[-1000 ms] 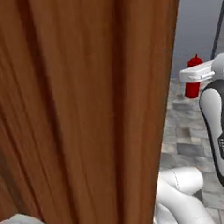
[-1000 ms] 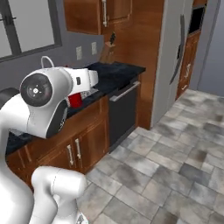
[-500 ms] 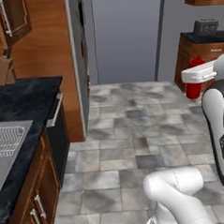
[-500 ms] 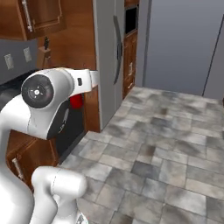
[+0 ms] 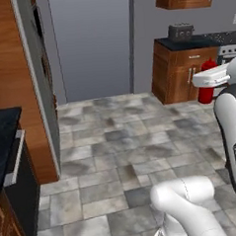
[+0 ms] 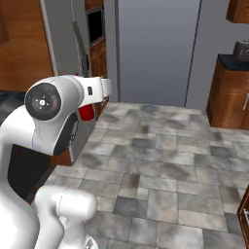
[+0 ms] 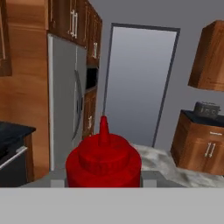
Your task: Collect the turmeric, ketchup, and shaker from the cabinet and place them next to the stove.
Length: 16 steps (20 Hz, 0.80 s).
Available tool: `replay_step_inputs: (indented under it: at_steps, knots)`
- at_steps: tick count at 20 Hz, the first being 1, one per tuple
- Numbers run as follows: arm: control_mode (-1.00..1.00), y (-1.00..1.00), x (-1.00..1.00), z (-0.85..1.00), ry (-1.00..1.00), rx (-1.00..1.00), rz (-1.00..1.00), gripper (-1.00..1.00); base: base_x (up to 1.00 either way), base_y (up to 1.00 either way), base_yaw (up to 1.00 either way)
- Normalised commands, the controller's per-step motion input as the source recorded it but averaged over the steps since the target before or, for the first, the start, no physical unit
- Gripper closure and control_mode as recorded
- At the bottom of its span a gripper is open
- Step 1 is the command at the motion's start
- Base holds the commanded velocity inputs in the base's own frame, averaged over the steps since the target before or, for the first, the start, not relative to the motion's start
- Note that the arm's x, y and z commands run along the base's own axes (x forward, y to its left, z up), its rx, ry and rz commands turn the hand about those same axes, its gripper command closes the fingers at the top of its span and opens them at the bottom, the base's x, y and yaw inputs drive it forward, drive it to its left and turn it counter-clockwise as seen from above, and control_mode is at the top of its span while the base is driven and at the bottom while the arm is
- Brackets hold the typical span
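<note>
Tiled floor (image 5: 116, 135) w/ fridge (image 7: 65, 100), toaster (image 5: 180, 32); end effector (image 7: 103, 183) grips ketchup (image 7: 103, 159).

A glossy white arm (image 6: 44, 126) of rounded segments, with a dark grey round joint cap (image 6: 43, 101).

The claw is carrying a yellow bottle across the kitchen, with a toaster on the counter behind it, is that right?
Not quite: the bottle is red, not yellow. The hand view shows the ketchup in the claw. The rest holds, with the toaster on the counter.
</note>
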Motion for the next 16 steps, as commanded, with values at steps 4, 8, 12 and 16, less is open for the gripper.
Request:
replay_step_inputs:
  at_steps: [4,8,12,16]
  knots:
    - [1.0,0.0,0.0,0.0,0.0,0.0,0.0,1.0,0.92,-0.17,-0.3]
    - [1.0,0.0,0.0,0.0,0.0,0.0,0.0,1.0,0.97,-0.15,-0.29]
    - [1.0,0.0,0.0,0.0,0.0,0.0,0.0,1.0,1.0,-0.21,-0.27]
    - [1.0,0.0,0.0,0.0,0.0,0.0,0.0,1.0,1.0,-0.25,-0.27]
